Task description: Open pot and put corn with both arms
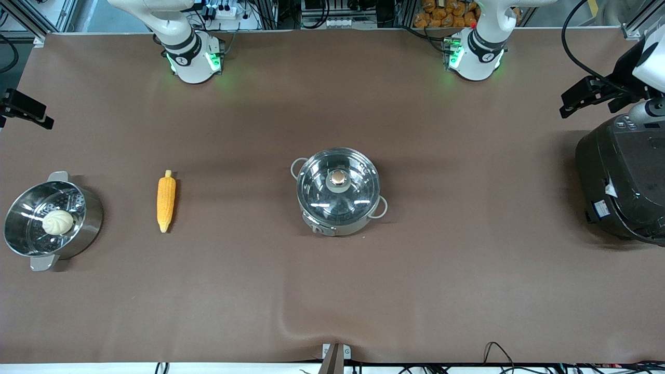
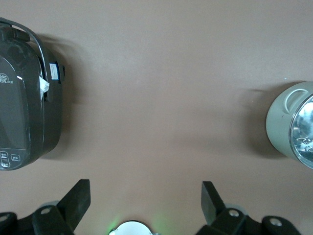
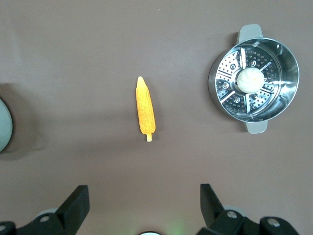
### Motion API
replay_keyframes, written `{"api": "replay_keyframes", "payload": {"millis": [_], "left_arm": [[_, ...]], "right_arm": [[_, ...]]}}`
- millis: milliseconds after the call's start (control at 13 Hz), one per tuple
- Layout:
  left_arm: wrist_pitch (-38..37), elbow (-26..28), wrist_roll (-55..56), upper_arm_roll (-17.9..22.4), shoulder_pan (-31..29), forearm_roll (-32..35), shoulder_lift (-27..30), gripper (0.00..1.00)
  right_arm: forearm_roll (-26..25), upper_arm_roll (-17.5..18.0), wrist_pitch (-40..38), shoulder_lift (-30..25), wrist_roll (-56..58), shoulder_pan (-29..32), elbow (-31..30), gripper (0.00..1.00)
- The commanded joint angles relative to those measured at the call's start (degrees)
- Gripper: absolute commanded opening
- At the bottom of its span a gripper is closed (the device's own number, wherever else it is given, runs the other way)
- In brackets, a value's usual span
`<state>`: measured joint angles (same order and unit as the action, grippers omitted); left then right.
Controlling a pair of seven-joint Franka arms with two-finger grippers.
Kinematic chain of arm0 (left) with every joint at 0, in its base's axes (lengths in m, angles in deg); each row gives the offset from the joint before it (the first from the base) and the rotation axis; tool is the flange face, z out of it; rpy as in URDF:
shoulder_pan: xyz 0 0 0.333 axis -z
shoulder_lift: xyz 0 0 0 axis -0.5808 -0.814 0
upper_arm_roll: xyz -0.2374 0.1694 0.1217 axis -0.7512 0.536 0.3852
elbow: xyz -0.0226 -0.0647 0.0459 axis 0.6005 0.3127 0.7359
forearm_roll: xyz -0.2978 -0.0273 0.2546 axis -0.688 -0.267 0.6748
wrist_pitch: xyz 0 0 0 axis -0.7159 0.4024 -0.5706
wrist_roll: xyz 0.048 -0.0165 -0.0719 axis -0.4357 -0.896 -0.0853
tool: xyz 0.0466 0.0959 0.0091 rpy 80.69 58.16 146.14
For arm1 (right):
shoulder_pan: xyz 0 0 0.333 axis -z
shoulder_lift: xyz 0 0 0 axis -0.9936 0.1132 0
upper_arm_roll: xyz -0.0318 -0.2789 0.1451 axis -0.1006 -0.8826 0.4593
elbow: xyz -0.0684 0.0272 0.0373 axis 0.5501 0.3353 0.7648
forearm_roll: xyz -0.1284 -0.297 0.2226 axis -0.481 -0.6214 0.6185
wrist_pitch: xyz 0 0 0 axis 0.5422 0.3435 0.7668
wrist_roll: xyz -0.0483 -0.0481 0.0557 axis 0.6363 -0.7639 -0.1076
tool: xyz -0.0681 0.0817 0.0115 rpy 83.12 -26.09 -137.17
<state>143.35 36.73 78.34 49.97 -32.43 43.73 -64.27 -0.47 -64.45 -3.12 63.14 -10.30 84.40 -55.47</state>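
The steel pot (image 1: 340, 227) stands mid-table with its glass lid (image 1: 318, 193) on and the copper knob (image 1: 338, 178) on top. Its edge shows in the left wrist view (image 2: 283, 122). The corn (image 1: 165, 201) lies on the mat toward the right arm's end, apart from the pot; it also shows in the right wrist view (image 3: 145, 110). My left gripper (image 2: 145, 196) is open and empty, high above the mat between the pot and the rice cooker. My right gripper (image 3: 144, 196) is open and empty, high above the mat near the corn.
A steel steamer pot (image 1: 93, 218) holding a white bun (image 1: 57, 222) stands at the right arm's end, beside the corn. A large black rice cooker (image 1: 623, 182) stands at the left arm's end. Brown mat covers the table.
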Motion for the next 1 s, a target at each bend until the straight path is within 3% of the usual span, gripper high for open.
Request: {"api": "replay_keyframes", "payload": {"millis": [0, 231, 462, 692, 923], "left_arm": [[-0.91, 0.22, -1.10, -0.16, -0.27, -0.37, 1.15, 1.00], [-0.92, -1.88, -0.75, -0.42, 0.96, -0.11, -0.52, 1.00], [-0.48, -2.51, 0.65, -3.23, 4.73, 1.65, -3.50, 1.00], [5.48, -3.56, 8.36, -7.35, 9.73, 1.99, -10.26, 1.00], [13.03, -3.82, 19.00, -8.33, 15.98, 3.41, -15.88, 1.00]], "right_arm": [[0.24, 0.45, 0.19, -0.04, 0.37, 0.51, -0.12, 1.00], [0.24, 0.45, 0.01, -0.04, 0.37, 0.51, -0.12, 1.00], [0.24, 0.45, 0.19, -0.04, 0.28, 0.68, 0.05, 1.00], [0.15, 0.37, 0.97, -0.04, 0.28, 0.51, -0.04, 1.00], [0.15, 0.37, 0.80, 0.05, 0.28, 0.51, -0.21, 1.00]]}}
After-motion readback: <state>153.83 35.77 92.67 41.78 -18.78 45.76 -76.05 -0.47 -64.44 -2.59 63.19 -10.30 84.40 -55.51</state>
